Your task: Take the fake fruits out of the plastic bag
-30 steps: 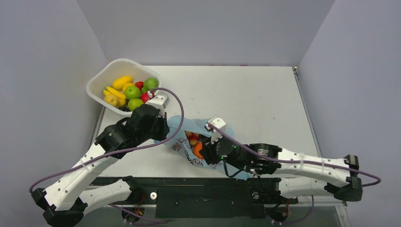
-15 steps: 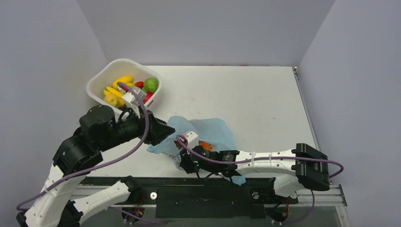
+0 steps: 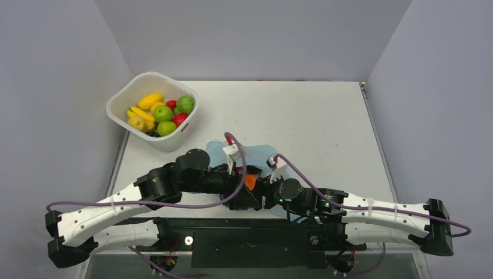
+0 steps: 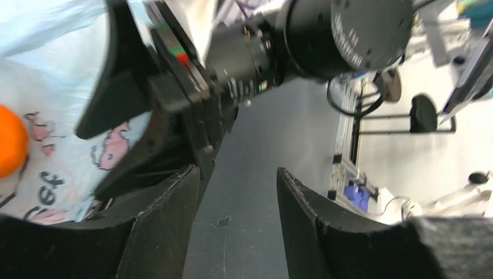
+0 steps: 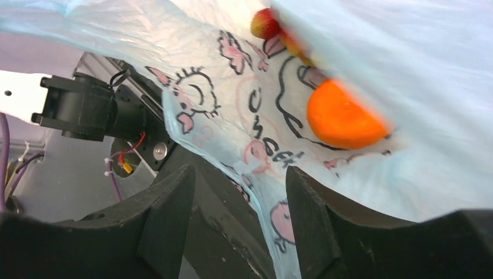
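Observation:
The light-blue plastic bag (image 3: 263,154) with dark print lies near the table's front edge, largely covered by both grippers. An orange (image 3: 250,181) shows through its skin, and beside that orange (image 5: 343,119) the right wrist view has a red fruit (image 5: 264,23). My left gripper (image 3: 248,200) reaches in from the left to the bag's near side. It (image 4: 238,195) is open with only dark surface between its fingers, the bag (image 4: 52,110) to its left. My right gripper (image 3: 263,190) meets it from the right. It (image 5: 238,203) is open, with the bag's printed edge (image 5: 273,226) and the dark front rail between its jaws.
A white basket (image 3: 125,93) at the back left holds bananas, a lemon, green apples and red fruits. The black front rail (image 3: 250,235) runs just below the bag. Both arms cross low along the table's near edge.
My left arm has swung from beside the basket down and right to the bag's near side, and its jaws have opened. The right gripper drew back rightward and opened wider.

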{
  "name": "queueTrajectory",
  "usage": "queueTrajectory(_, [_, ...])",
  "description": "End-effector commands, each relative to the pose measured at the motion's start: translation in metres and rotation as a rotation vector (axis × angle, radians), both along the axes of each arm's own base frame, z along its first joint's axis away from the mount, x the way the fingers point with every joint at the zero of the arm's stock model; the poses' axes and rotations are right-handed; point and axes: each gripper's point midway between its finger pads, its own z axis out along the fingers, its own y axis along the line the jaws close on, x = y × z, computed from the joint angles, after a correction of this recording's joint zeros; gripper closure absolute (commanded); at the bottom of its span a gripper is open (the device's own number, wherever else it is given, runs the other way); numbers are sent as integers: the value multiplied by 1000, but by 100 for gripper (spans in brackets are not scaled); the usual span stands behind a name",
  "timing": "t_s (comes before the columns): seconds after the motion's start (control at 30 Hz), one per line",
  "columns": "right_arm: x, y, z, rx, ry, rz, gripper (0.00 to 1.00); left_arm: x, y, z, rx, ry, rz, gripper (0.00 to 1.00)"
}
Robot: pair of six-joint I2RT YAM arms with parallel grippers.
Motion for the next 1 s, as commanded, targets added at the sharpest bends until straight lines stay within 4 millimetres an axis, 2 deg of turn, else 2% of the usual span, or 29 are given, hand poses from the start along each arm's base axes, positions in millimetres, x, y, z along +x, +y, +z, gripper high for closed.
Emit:
queueTrajectory(0.0, [11,-36,-20,-54,26,-136,45,1,-39,13,-61,-118,74,52])
queueTrajectory(0.17, [21,-56,-24,-29,27,-227,47,3,-61,-31,49,-189,155,53])
queueTrajectory(0.3, [34,-67,-31,-45,48,-279,48,25,-57,-79,228,-231,289,54])
queueTrajectory(0.37, [38,-70,-34,-63,54,-291,48,35,-52,-95,279,-234,348,54])
queueTrajectory(0.47, [37,-70,-36,-89,53,-271,43,44,-48,-109,306,-230,392,54])
queueTrajectory(0.7, [34,-69,-35,-93,63,-259,42,61,-38,-144,354,-202,444,55])
queueTrajectory(0.87, [30,-72,-41,-82,77,-271,42,70,-36,-155,356,-202,501,57])
queueTrajectory(0.97, [31,-78,-43,-86,80,-299,42,82,-27,-165,402,-229,563,57])
